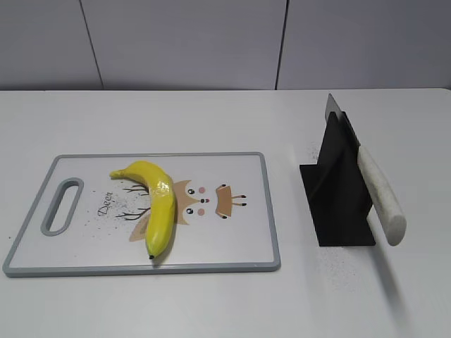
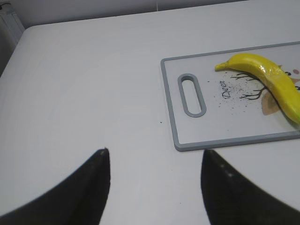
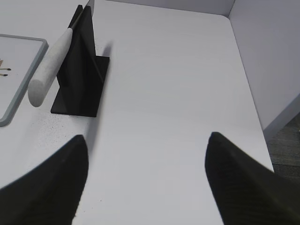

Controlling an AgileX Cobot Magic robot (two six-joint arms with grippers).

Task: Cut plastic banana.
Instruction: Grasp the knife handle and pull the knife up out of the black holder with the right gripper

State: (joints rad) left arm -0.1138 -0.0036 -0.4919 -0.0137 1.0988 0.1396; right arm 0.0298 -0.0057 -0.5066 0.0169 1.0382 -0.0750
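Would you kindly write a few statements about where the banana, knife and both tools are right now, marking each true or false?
1. The plastic banana lies on the cutting board. True.
2. The knife lies flat on the board. False: it rests in the black stand.
3. The left tool is open and empty. True.
4. The right tool grips the knife handle. False: it is open, apart from the knife.
5. The banana is cut in two. False: it is whole.

Bare table between board (image 1: 271, 211) and knife stand (image 1: 338, 193); knife handle (image 1: 380, 197) overhangs stand's near side.
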